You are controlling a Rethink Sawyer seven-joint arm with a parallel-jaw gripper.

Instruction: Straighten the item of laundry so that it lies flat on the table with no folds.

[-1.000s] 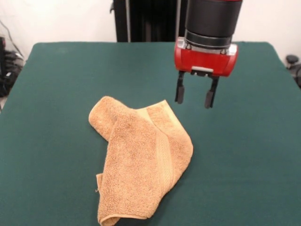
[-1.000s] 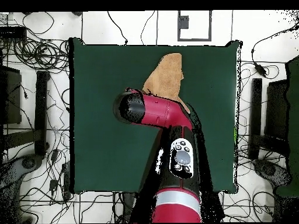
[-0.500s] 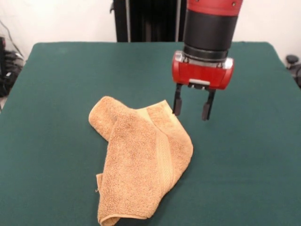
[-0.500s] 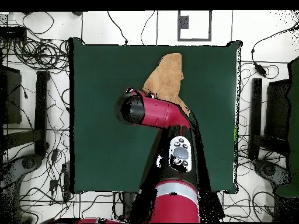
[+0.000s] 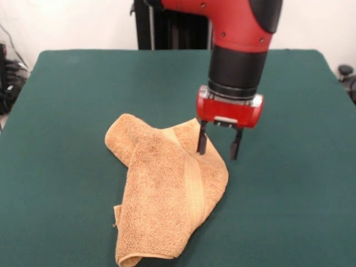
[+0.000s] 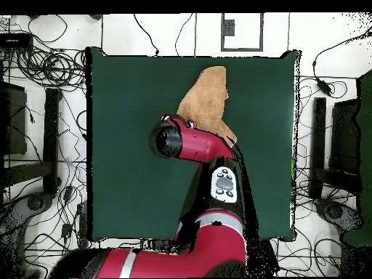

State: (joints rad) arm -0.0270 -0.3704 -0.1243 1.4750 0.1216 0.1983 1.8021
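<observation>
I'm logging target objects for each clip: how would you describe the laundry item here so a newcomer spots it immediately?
Look at the dark green table; the only thing lying on it is a rumpled orange-tan terry towel, folded over itself with a flat woven band showing. The open gripper hangs at its edge.
</observation>
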